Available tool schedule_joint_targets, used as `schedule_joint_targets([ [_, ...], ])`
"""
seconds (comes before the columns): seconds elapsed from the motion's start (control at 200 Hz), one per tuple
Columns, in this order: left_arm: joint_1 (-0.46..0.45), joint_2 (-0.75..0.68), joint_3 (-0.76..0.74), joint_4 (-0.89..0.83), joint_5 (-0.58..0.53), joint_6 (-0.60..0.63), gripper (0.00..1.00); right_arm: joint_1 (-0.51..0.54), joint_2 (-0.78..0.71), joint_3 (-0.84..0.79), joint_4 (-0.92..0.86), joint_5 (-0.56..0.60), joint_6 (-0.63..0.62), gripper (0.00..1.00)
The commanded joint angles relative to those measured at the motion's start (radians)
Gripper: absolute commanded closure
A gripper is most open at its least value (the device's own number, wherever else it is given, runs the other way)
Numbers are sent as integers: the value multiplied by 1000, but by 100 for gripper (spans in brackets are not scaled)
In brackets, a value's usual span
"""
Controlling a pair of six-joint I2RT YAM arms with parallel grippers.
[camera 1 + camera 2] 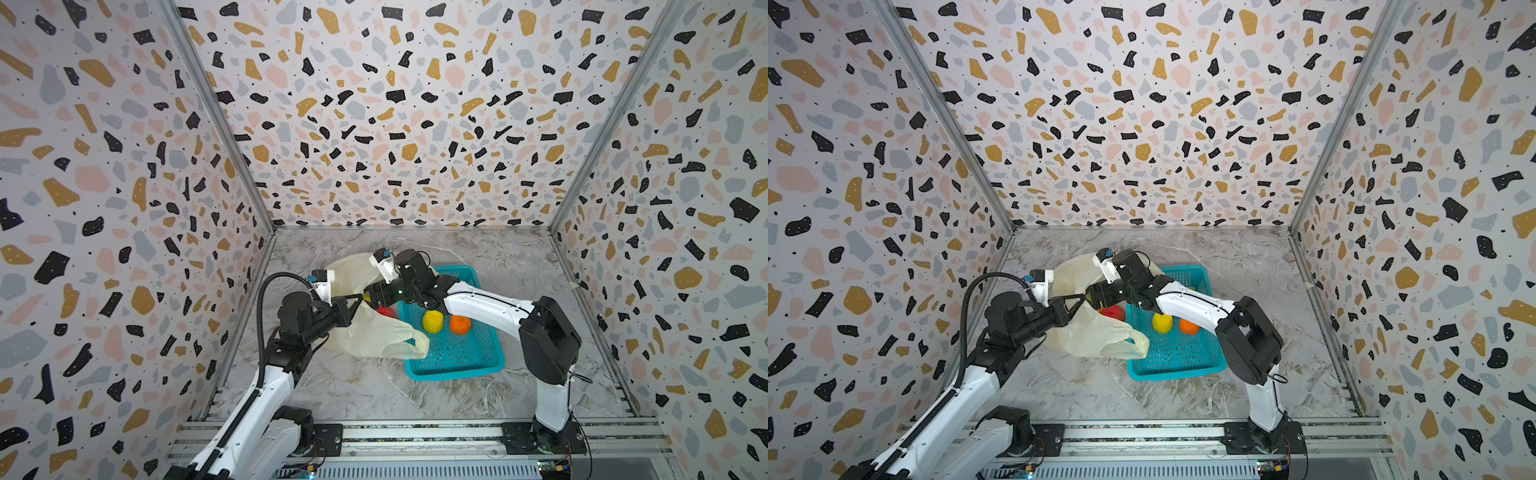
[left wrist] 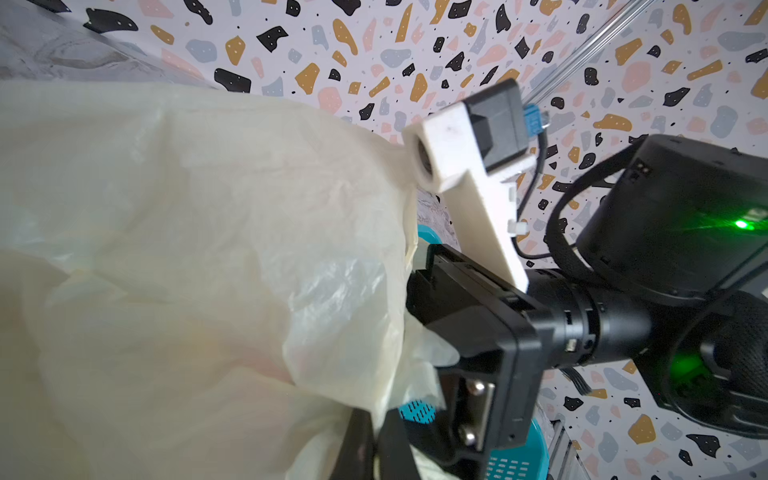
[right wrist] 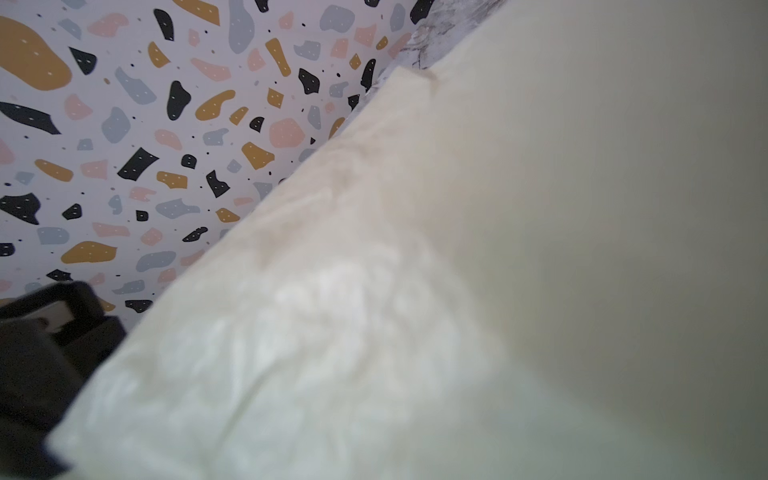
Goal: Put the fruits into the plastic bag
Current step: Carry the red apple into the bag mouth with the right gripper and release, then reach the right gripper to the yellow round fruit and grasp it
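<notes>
Carefully, we are pinching the crinkly pale-yellow plastic bag (image 1: 374,336), mid-tabletop beside the teal perforated basket (image 1: 469,351), in the clamped left gripper (image 1: 356,300), aiming the right gripper (image 1: 371,296), whose opening we cannot tell, deep past its rim.

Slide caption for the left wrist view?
Left gripper pinches the plastic bag open while the right arm reaches into its mouth, teal basket behind.

Left arm (image 1: 266,395), white with black joints: forearm angled toward the pale-yellow translucent plastic bag (image 1: 374,336); left gripper (image 1: 354,302) pinched tight on its rim. Right arm (image 1: 486,307), same build: extended to the bag's mouth; right gripper (image 1: 371,296) there, jaw spacing hidden.
</notes>
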Motion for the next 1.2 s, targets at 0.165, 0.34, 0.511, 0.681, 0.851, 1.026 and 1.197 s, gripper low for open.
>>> schedule_joint_targets([
  [0.165, -3, -10, 10, 63, -2, -17, 100, -24, -343, -268, 62, 48, -15, 16],
  [0.34, -3, -8, 5, 62, -12, -18, 100, -47, -594, -459, 12, 202, -21, 16],
  [0.511, -3, -4, 3, 60, -12, -19, 100, -130, -820, -631, -56, 359, 41, 16],
  [0.681, -3, -2, 1, 59, -18, -18, 100, -218, -884, -736, -110, 371, 82, 16],
  [0.851, -3, -5, 7, 52, -18, -18, 100, -220, -757, -705, -157, 333, 44, 16],
  [1.026, -3, -5, 10, 45, -16, -13, 100, -215, -577, -630, -164, 267, 4, 16],
  [1.197, -2, -5, 12, 41, -18, -8, 100, -195, -422, -553, -165, 264, -30, 16],
])
